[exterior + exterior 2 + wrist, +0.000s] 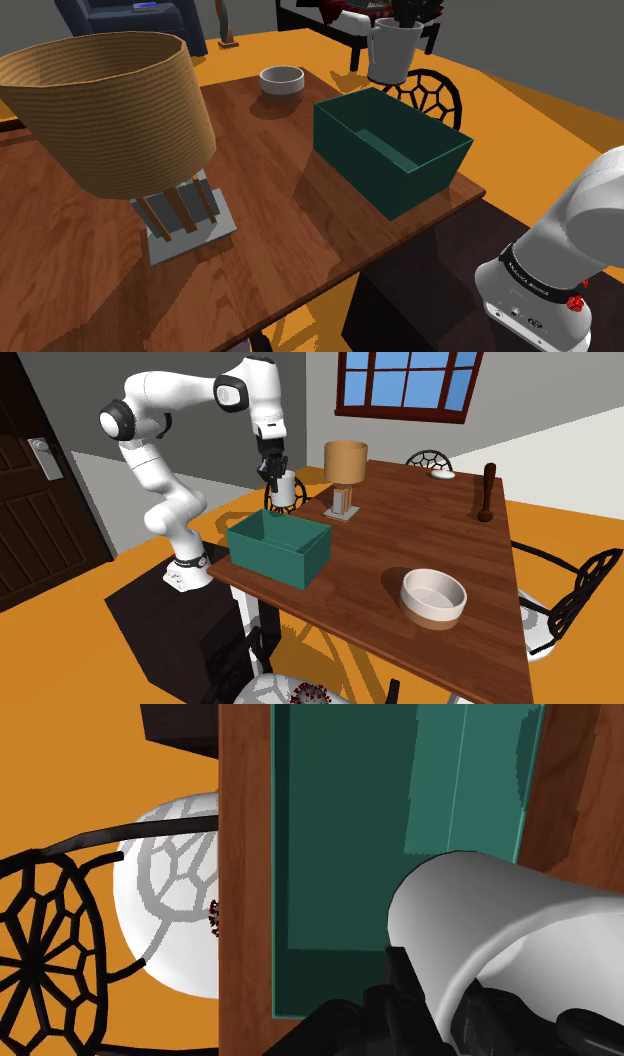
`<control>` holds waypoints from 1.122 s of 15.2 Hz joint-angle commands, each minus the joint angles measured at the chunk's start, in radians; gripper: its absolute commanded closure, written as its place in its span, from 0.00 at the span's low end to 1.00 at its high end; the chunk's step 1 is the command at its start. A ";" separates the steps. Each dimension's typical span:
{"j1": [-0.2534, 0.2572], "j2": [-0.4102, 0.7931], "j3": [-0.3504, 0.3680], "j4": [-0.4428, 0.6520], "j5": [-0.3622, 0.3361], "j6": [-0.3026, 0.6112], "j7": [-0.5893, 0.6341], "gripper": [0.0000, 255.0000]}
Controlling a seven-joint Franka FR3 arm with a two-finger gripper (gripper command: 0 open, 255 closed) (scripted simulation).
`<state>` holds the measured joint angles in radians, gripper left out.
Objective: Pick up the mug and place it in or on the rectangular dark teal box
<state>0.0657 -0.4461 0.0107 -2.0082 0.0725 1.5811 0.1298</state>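
The black jaws pinch the mug (500,919) by its rim. It is a plain white cup with smooth sides, wider at the top, and it hangs up in the air close by one edge of the dark teal box (340,824). The box has an open top and sits near the edge of the brown wood table (245,824). Past that edge a black chair (50,934) stands on the orange floor (80,764). A lamp (110,100) stands well apart from the box.

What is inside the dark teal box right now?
Nothing visible: the box shows only bare teal floor. In the wrist view, the held white mug covers part of the interior.
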 commanded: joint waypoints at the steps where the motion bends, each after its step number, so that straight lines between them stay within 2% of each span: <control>1: 0.001 -0.041 0.001 -0.045 0.001 0.004 0.001 1.00; 17: 0.001 -0.070 0.005 -0.284 0.005 0.214 -0.012 1.00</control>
<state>0.0661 -0.5152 0.0142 -2.2762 0.0767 1.7789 0.1177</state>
